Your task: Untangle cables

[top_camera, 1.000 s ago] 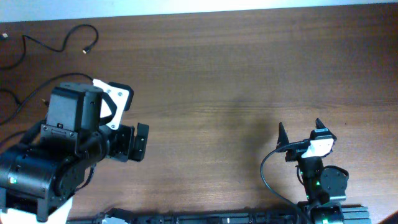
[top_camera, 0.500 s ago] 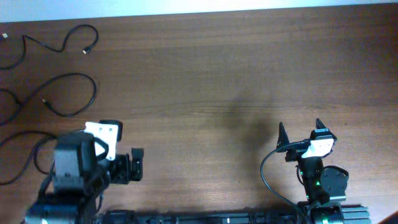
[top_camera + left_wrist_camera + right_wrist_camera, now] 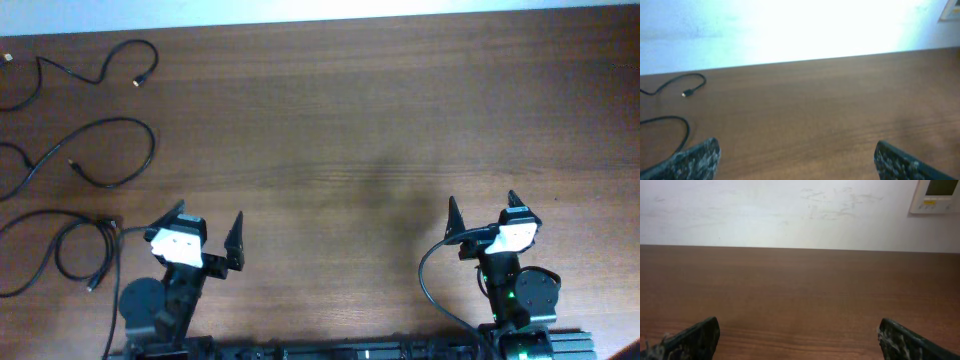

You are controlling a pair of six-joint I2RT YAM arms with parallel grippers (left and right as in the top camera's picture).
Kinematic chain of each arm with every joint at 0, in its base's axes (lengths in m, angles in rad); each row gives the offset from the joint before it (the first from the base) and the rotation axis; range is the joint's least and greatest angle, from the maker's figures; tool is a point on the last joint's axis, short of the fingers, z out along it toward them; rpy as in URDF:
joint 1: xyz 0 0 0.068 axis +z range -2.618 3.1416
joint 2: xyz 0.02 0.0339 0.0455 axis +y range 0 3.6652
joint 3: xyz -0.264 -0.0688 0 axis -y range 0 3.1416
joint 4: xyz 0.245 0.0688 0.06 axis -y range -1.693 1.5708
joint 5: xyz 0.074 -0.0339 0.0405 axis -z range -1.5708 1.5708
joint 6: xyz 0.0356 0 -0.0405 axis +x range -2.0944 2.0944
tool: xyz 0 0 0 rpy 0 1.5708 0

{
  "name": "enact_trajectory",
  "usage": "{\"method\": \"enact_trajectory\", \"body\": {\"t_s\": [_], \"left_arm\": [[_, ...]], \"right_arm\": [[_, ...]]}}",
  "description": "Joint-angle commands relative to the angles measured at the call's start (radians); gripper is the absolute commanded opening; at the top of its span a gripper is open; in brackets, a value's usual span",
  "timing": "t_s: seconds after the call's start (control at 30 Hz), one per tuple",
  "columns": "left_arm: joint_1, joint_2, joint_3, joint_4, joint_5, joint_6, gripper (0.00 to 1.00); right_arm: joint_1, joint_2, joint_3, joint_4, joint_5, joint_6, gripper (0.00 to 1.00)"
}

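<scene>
Left of the left gripper (image 3: 209, 211), black cables (image 3: 120, 120) spread on wooden table (image 3: 350, 120)

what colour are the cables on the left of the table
The cables are black, clearest in the overhead view.

Brown wood table (image 3: 380, 120), white wall (image 3: 765, 210) behind w/ small wall panel (image 3: 939, 195), bright glare.

3 cables (image 3: 153, 145) lie down the worktop's (image 3: 350, 120) left side, front to back; the left pincer (image 3: 209, 210) and right pincer (image 3: 481, 198) sit at its near edge.
</scene>
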Motion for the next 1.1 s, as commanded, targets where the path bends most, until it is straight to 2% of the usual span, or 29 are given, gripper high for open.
{"method": "enact_trajectory", "body": {"t_s": [0.0,0.1,0.17,0.23,0.37,0.43,0.5,0.7,0.8,1.07], "left_arm": [[0.005,-0.089,-0.120,0.119,0.026,-0.002,0.99],[0.004,-0.116,-0.236,0.335,0.026,-0.087,0.99],[-0.022,-0.116,-0.280,0.412,-0.002,-0.110,0.98],[-0.066,-0.116,-0.280,0.412,-0.084,-0.110,0.99],[-0.074,-0.152,-0.280,0.357,-0.132,-0.111,0.99],[-0.051,-0.193,-0.280,0.230,-0.194,-0.239,0.99],[-0.040,-0.193,-0.280,0.209,-0.214,-0.240,0.99],[-0.040,-0.193,-0.280,0.201,-0.240,-0.043,0.98],[-0.040,-0.193,-0.280,0.195,-0.303,-0.068,0.99],[-0.040,-0.193,-0.280,0.198,-0.298,-0.075,0.99]], "right_arm": [[-0.007,-0.006,-0.007,-0.004,0.009,0.008,0.98],[-0.007,-0.006,-0.007,-0.004,0.009,0.008,0.98],[-0.007,-0.006,-0.007,-0.004,0.009,0.008,0.98],[-0.007,-0.006,-0.007,-0.004,0.009,0.008,0.98],[-0.007,-0.006,-0.007,-0.004,0.009,0.008,0.98],[-0.007,-0.006,-0.007,-0.004,0.009,0.008,0.98],[-0.007,-0.006,-0.007,-0.004,0.009,0.008,0.98],[-0.007,-0.006,-0.007,-0.004,0.009,0.008,0.98],[-0.007,-0.006,-0.007,-0.004,0.009,0.008,0.98],[-0.007,-0.006,-0.007,-0.004,0.009,0.008,0.99]]}}
